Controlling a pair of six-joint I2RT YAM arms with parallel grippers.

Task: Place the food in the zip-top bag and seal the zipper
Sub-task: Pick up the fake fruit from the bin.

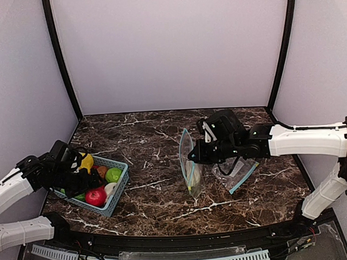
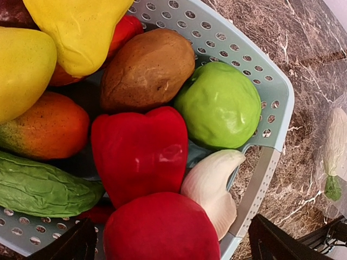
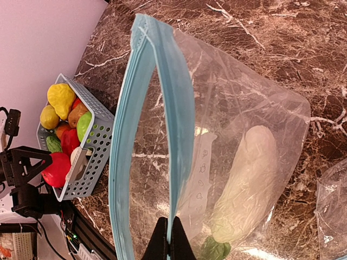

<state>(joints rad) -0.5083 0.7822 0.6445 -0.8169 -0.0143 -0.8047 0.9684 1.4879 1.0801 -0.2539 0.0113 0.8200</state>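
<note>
- The left gripper (image 2: 173, 241) is hovering right over the teal basket (image 2: 271, 81). Its jaws are spread wide and gripping nothing, with one dark finger (image 2: 73, 246) showing at each lower corner of the left wrist view.
- A round red fruit (image 2: 160, 227) is sitting between those fingers, closest of all. A red pepper (image 2: 138, 151) is lying just beyond it, and a cream-white bulb (image 2: 211, 187) is touching both.
- Further out, a green fruit (image 2: 219, 105), a brown piece (image 2: 146, 67), an orange piece (image 2: 46, 127), a cucumber (image 2: 43, 187) and two yellow pieces (image 2: 81, 30) are crowding the basket. Most of the food (image 1: 96, 196) is therefore waiting there.
- The right gripper (image 3: 171, 241) is clenching the lip of the zip-top bag (image 3: 244, 108). It is holding the blue zipper strip (image 3: 122, 141) upright, with the mouth standing open on the basket's side.
- One pale white vegetable (image 3: 246, 179) with a green end is lying inside, at the bottom.
- A second clear bag (image 1: 241, 173) is lying on the marble table (image 1: 154, 205) just beside the held one.
- The step in hand looks like picking the next piece. Loading seems to be at an early stage, and the zipper is unsealed.
- The next move is probably lowering the open jaws around the red fruit and closing squarely on its glossy, rounded sides. After that comes lifting it clear of its neighbours and carrying it across to the narrow bag mouth.
</note>
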